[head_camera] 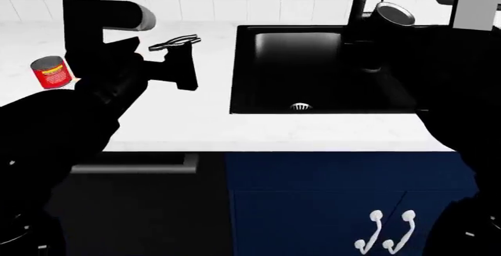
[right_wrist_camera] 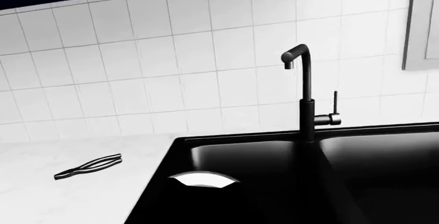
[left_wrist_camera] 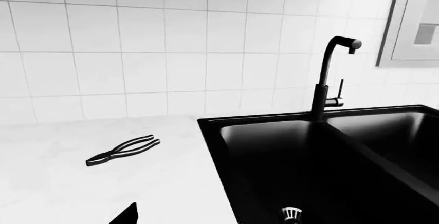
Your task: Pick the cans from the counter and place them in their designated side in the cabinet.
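A black tongs-like tool was laid flat on the white worktop, well apart from the black double sink. A black tap was mounted upright behind the sink's divider, backed by white wall tiles. Blue cupboard doors with white handles were seen below.

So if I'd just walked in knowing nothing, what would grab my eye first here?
Probably the black double sink with its tall black tap, stark against the white counter and tiled wall. Next, the small red can near the counter's left end, the one bright spot. Black tongs-like pliers lie on the counter left of the sink.
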